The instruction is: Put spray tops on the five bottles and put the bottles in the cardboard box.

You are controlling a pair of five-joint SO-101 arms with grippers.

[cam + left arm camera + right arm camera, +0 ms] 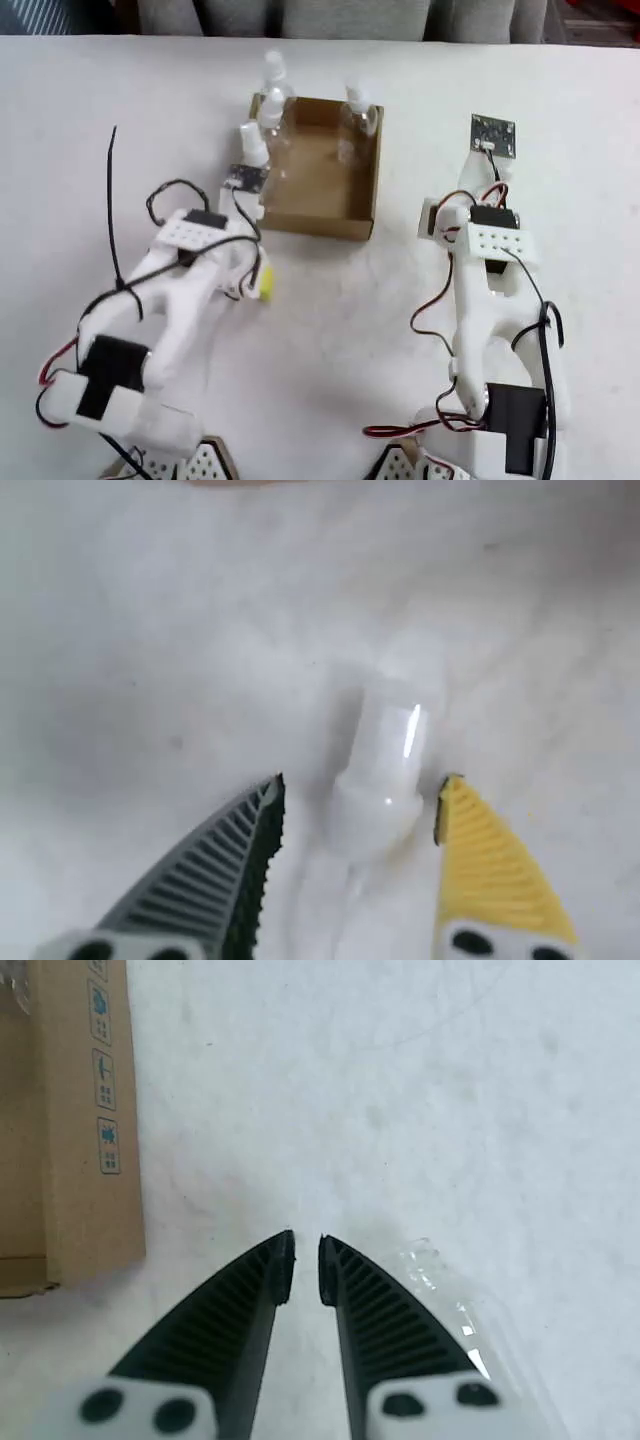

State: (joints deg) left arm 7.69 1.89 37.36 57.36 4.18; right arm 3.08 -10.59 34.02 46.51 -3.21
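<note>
The left gripper (360,785), with one grey ribbed finger and one yellow ribbed finger, stands wide open over the white table (330,330). A translucent white spray top (385,765) lies between the fingertips at the centre of the left wrist frame; contact with either finger cannot be confirmed. The right gripper (307,1257), with two black ribbed fingers, is closed to a narrow slit and grips nothing. A clear glossy object (450,1305), not identifiable, lies beside one finger at the lower right of that frame. The brown open-topped cardboard box (330,228) sits at the upper centre of the high frame. Four clear plastic bottles with white spray tops stand at it. The first bottle (358,115) is in the box's upper right corner. The second and third bottles are at its upper left corner. The fourth bottle (254,145) is at its left wall, and on which side of the wall cannot be determined.
</note>
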